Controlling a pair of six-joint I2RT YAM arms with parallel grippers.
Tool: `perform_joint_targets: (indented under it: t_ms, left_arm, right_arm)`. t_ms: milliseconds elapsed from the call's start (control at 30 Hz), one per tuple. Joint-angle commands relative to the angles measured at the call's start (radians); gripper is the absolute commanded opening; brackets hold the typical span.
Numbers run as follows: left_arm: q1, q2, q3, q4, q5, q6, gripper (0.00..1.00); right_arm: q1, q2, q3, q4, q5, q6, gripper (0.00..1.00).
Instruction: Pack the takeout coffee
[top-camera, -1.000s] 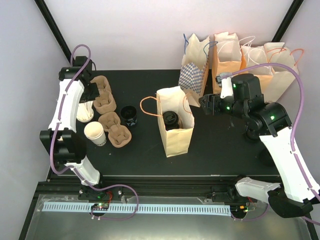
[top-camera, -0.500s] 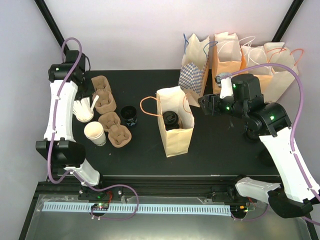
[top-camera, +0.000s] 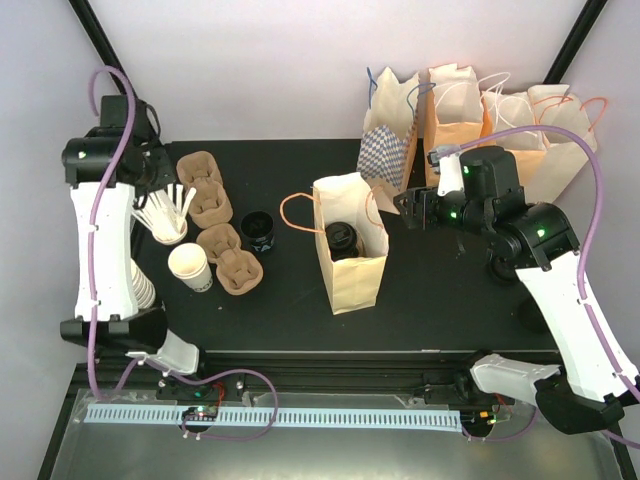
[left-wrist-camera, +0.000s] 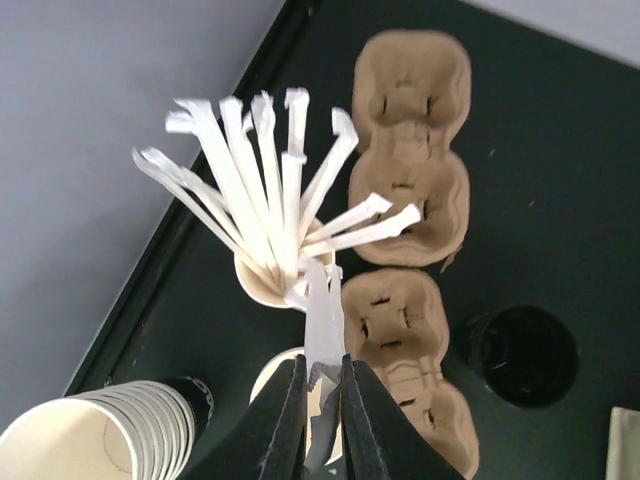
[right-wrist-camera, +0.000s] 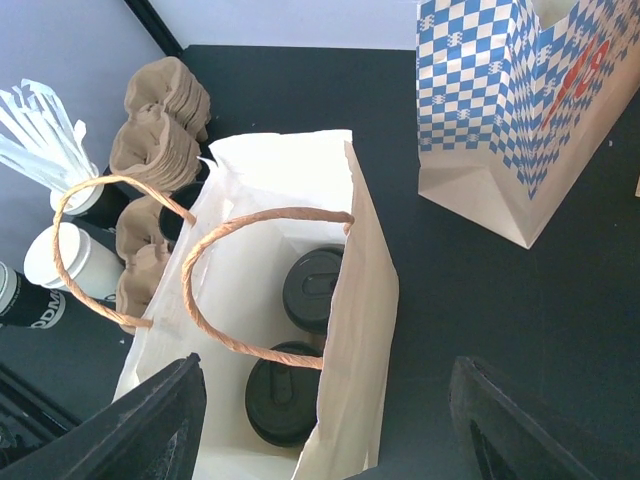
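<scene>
My left gripper (left-wrist-camera: 320, 372) is clamped on 2 paper-wrapped straws (left-wrist-camera: 322, 320), just above the cup of straws (left-wrist-camera: 255, 285). My right gripper (top-camera: 408, 211) hangs spread wide with nothing in it, just beside the paper bag (right-wrist-camera: 365, 300). The takeout coffee (right-wrist-camera: 312, 288) stands inside that bag. 2 black lids (right-wrist-camera: 283, 392) show, but the cup walls are hidden. If full, I'd expect it to be top-heavy, with a crushable paper wall and a lid apt to pop. I'd grip it lightly just under the lid rim and keep it upright.
</scene>
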Motion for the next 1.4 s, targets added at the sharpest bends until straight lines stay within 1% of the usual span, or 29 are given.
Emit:
perform_joint_targets:
  t_ms: [0, 200, 267, 333, 400, 500, 567, 600, 667, 767, 800, 867, 900, 967, 1000, 1033, 1133, 1233, 1367]
  left_arm:
    - [0.007, -0.087, 0.086, -0.028, -0.007, 0.009, 0.13]
    - [0.006, -0.241, 0.065, -0.020, 0.072, -0.034, 0.12]
    - [0.006, -0.304, 0.065, 0.011, 0.115, -0.035, 0.11]
    - [0.006, -0.358, 0.066, 0.059, 0.175, -0.039, 0.11]
    - [0.006, -0.405, 0.059, 0.139, 0.293, -0.042, 0.09]
    - [0.006, -0.472, 0.016, 0.315, 0.522, -0.065, 0.02]
    - [0.006, -0.526, -0.078, 0.520, 0.725, -0.109, 0.02]
    - [0.006, -0.552, -0.124, 0.625, 0.797, -0.151, 0.02]
    - [0.007, -0.586, -0.185, 0.792, 0.873, -0.233, 0.02]
    - [0.007, -0.575, -0.205, 0.943, 0.985, -0.361, 0.02]
    - [0.006, -0.567, -0.219, 1.003, 1.028, -0.414, 0.02]
    - [0.005, -0.564, -0.281, 1.184, 1.085, -0.558, 0.02]
    - [0.001, -0.571, -0.322, 1.266, 1.093, -0.628, 0.01]
    - [-0.017, -0.593, -0.412, 1.413, 1.066, -0.745, 0.01]
    - [-0.034, -0.599, -0.445, 1.458, 1.034, -0.786, 0.02]
    - [-0.056, -0.600, -0.468, 1.486, 1.010, -0.795, 0.02]
    - [-0.138, -0.584, -0.481, 1.489, 0.953, -0.789, 0.02]
    - [-0.209, -0.575, -0.486, 1.458, 0.901, -0.780, 0.02]
    - [-0.334, -0.589, -0.555, 1.458, 0.758, -0.782, 0.02]
  right_arm:
    - [-0.004, -0.001, -0.007, 0.021, -0.016, -0.012, 0.70]
    - [-0.004, 0.004, -0.007, 0.019, -0.009, -0.014, 0.70]
    - [-0.004, 0.005, -0.008, 0.018, -0.009, -0.014, 0.69]
    - [-0.004, 0.007, -0.009, 0.017, -0.011, -0.013, 0.70]
    - [-0.004, 0.010, -0.011, 0.019, -0.013, -0.011, 0.69]
    - [-0.004, 0.014, -0.014, 0.020, -0.014, -0.009, 0.69]
    - [-0.004, 0.014, -0.015, 0.020, -0.015, -0.006, 0.69]
    - [-0.004, 0.013, -0.017, 0.020, -0.013, -0.003, 0.69]
    - [-0.004, 0.010, -0.019, 0.019, -0.011, 0.003, 0.69]
    - [-0.004, 0.000, -0.029, 0.022, -0.006, 0.013, 0.69]
    - [-0.004, -0.004, -0.033, 0.024, -0.004, 0.018, 0.69]
    - [-0.004, -0.012, -0.042, 0.028, -0.002, 0.026, 0.69]
    - [-0.004, -0.016, -0.047, 0.031, -0.001, 0.030, 0.69]
    - [-0.004, -0.020, -0.054, 0.036, -0.001, 0.038, 0.69]
    - [-0.005, -0.024, -0.058, 0.040, -0.002, 0.044, 0.69]
    - [-0.004, -0.026, -0.060, 0.041, -0.002, 0.049, 0.69]
    - [-0.005, -0.030, -0.062, 0.046, -0.003, 0.064, 0.69]
    - [-0.005, -0.054, -0.059, 0.052, 0.018, 0.082, 0.69]
    - [-0.004, -0.103, -0.068, 0.084, 0.076, 0.097, 0.69]
